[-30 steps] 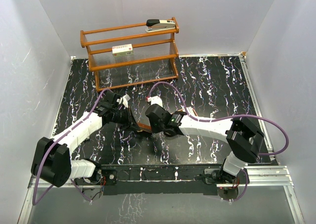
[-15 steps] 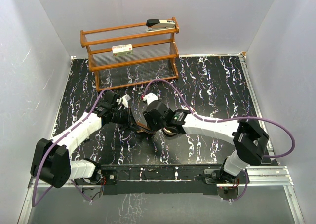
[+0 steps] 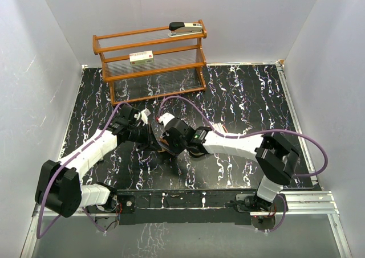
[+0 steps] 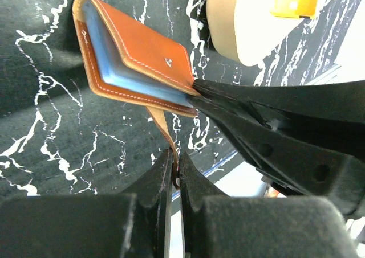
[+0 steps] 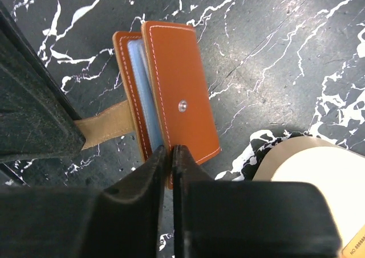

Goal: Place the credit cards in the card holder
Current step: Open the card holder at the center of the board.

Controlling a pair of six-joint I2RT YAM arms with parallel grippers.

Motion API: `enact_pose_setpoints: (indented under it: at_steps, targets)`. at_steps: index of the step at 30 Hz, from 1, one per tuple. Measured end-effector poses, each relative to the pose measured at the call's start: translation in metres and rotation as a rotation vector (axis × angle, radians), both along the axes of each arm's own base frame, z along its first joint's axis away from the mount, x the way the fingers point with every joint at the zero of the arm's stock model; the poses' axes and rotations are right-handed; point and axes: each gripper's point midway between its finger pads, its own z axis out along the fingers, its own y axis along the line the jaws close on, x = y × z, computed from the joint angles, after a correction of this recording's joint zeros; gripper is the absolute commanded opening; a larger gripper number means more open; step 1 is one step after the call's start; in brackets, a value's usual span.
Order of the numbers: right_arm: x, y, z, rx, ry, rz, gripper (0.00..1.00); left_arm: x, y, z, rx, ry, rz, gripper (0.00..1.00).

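Observation:
The card holder (image 4: 148, 47) is a brown leather wallet, folded nearly shut, with pale blue inner sleeves (image 4: 114, 64) showing between its flaps. My left gripper (image 4: 175, 161) is shut on the wallet's tan snap tab (image 4: 162, 127). In the right wrist view the card holder (image 5: 182, 81) lies flap up, with the edge of the inner sleeves showing. My right gripper (image 5: 169, 151) has its jaws pinched together on the near edge of the top flap. Seen from above, the left gripper (image 3: 153, 139) and the right gripper (image 3: 166, 142) meet mid-table and hide the wallet.
A shallow tan tray (image 5: 308, 167) sits just right of the wallet. At the back stands a wooden rack (image 3: 149, 70) carrying a stapler (image 3: 185, 28) and a white red-labelled box (image 3: 141, 57). White walls enclose the black marbled table (image 3: 245, 98).
My right gripper has shifted left, closer to the left gripper and the wallet. The left arm has stayed in place, holding the tab.

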Motion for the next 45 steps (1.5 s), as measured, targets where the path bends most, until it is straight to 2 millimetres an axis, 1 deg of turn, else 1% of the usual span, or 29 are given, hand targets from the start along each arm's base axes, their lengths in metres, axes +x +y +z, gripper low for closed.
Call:
enact_pose_setpoints:
  at_steps: [3, 7, 9, 11, 13, 16, 17, 19, 21, 23, 25, 29, 32, 37, 40, 43, 45]
  targets:
    - [0.004, 0.000, 0.003, 0.010, -0.012, -0.025, 0.00, 0.001, 0.006, -0.003, 0.035, -0.006, 0.020, 0.00]
    - [0.009, -0.003, 0.008, 0.043, 0.006, -0.099, 0.00, 0.005, 0.030, -0.012, 0.166, -0.021, 0.096, 0.02]
    - [0.006, -0.005, 0.011, 0.095, 0.046, -0.147, 0.00, 0.009, 0.044, -0.016, 0.210, -0.020, 0.143, 0.02]
    - [-0.004, -0.006, 0.011, 0.158, 0.111, -0.185, 0.00, 0.018, 0.061, -0.018, 0.229, -0.008, 0.206, 0.04]
    - [-0.015, -0.007, 0.009, 0.221, 0.181, -0.226, 0.00, 0.029, 0.077, -0.020, 0.211, 0.017, 0.281, 0.13]
    - [-0.028, -0.010, 0.002, 0.280, 0.262, -0.285, 0.00, 0.037, 0.090, -0.028, 0.176, 0.060, 0.342, 0.29]
    - [-0.032, -0.013, 0.000, 0.290, 0.280, -0.306, 0.00, 0.039, 0.091, -0.030, 0.162, 0.074, 0.351, 0.32]
    - [-0.037, -0.018, -0.002, 0.303, 0.305, -0.337, 0.00, 0.038, 0.086, -0.033, 0.127, 0.092, 0.341, 0.41]
    - [-0.039, -0.021, 0.000, 0.330, 0.317, -0.369, 0.00, 0.036, 0.081, -0.031, 0.091, 0.098, 0.322, 0.53]
    - [-0.039, -0.022, 0.003, 0.350, 0.322, -0.392, 0.00, 0.037, 0.076, -0.029, 0.061, 0.089, 0.305, 0.61]
    - [-0.038, -0.022, 0.005, 0.373, 0.325, -0.412, 0.00, 0.034, 0.072, -0.029, 0.032, 0.087, 0.293, 0.66]
    - [-0.037, -0.024, 0.007, 0.407, 0.326, -0.451, 0.00, 0.019, 0.062, -0.037, -0.038, 0.128, 0.274, 0.68]
    - [-0.036, -0.027, 0.006, 0.414, 0.324, -0.470, 0.00, 0.010, 0.058, -0.045, -0.067, 0.172, 0.276, 0.65]
    - [-0.036, -0.029, 0.001, 0.423, 0.327, -0.496, 0.00, 0.014, 0.056, -0.049, -0.079, 0.172, 0.293, 0.66]
    - [-0.039, -0.035, -0.007, 0.414, 0.338, -0.512, 0.00, 0.016, 0.055, -0.056, -0.082, 0.177, 0.300, 0.67]
    - [-0.043, -0.041, -0.015, 0.398, 0.347, -0.526, 0.00, 0.012, 0.054, -0.065, -0.076, 0.201, 0.300, 0.67]
    - [-0.043, -0.043, -0.016, 0.397, 0.346, -0.529, 0.00, 0.010, 0.052, -0.068, -0.075, 0.206, 0.296, 0.66]
